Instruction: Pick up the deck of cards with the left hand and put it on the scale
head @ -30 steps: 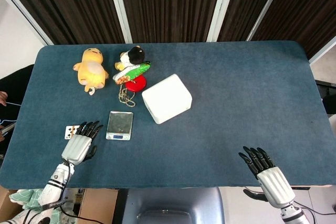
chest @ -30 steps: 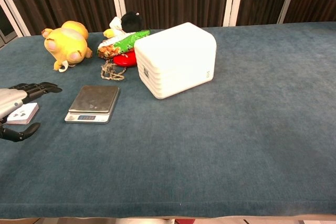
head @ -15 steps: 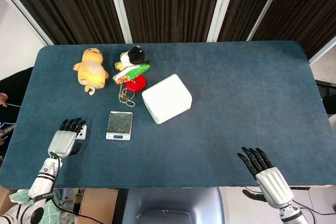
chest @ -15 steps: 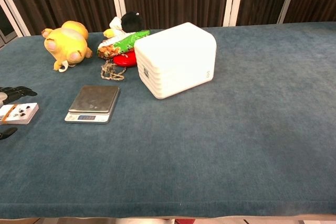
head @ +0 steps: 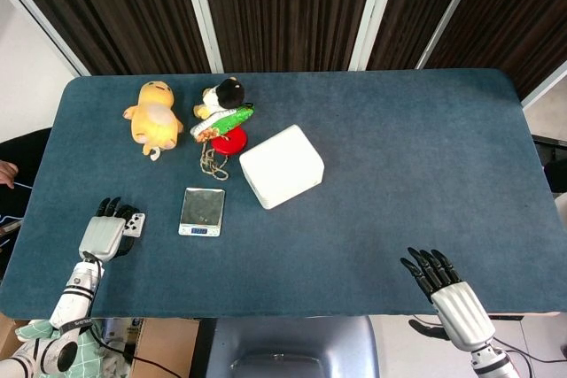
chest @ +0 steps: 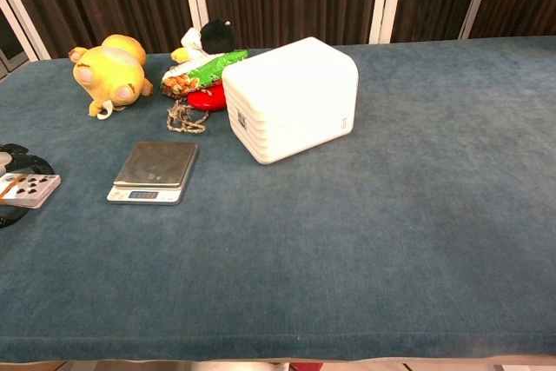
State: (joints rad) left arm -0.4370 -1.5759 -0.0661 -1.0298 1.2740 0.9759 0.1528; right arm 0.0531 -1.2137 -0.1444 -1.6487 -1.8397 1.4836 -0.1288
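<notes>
The deck of cards [head: 135, 223] [chest: 30, 188] lies flat on the blue table, left of the small silver scale [head: 203, 211] [chest: 156, 171]. My left hand [head: 104, 235] sits over the deck's left end. In the chest view its dark fingers [chest: 26, 162] curve round the deck's far edge, and the thumb lies just off the near edge; the deck is still on the cloth. The scale's pan is bare. My right hand [head: 446, 291] hovers open at the table's front right edge, fingers spread, holding nothing.
A white rounded box [head: 281, 166] [chest: 291, 97] stands right of the scale. Behind the scale lie a yellow plush [head: 154, 116], a black-and-white plush [head: 226, 92], a green snack packet [head: 223, 122], a red disc [head: 230, 140] and a cord [head: 210, 163].
My left hand has slid left and back from beside the scale, and now its fingers curl round the deck. The right hand has barely moved.
</notes>
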